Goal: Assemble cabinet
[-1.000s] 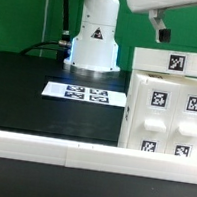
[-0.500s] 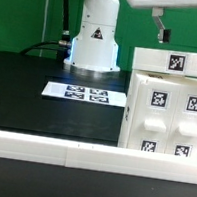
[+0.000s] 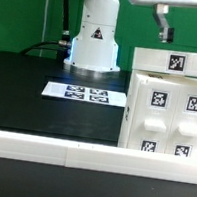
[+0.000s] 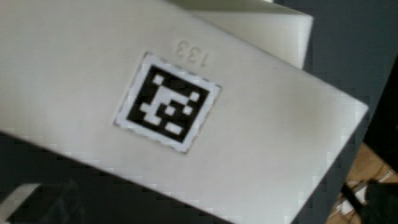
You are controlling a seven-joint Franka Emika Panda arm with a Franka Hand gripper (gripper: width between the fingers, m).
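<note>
1. My gripper (image 3: 162,32) has turned without rising over the last second; in the exterior view the white body of my hand now sits higher at the frame's top edge, and only one dark finger hangs down into view above the cabinet (image 3: 166,103).
2. Nothing else has shifted; the cabinet stands where it stood, on the exterior view's right of the black table (image 3: 27,87), with its tagged blocks facing the camera and a flat tagged piece lying across its top.
3. The marker board (image 3: 85,92) lies flat in front of my base, its right end reaching the cabinet's left side in the exterior view; the long white rail (image 3: 39,149) runs along the near edge.
4. My fingers stand wide open; the exterior view shows just one of them, and the wrist view is filled by a white panel with one tag (image 4: 173,102); I see nothing held.
5. My judgement: I am holding my open gripper above the cabinet's top, so that piece is probably set down and the next part awaits; the tilt of the panel in the wrist view leaves its seating uncertain.
</note>
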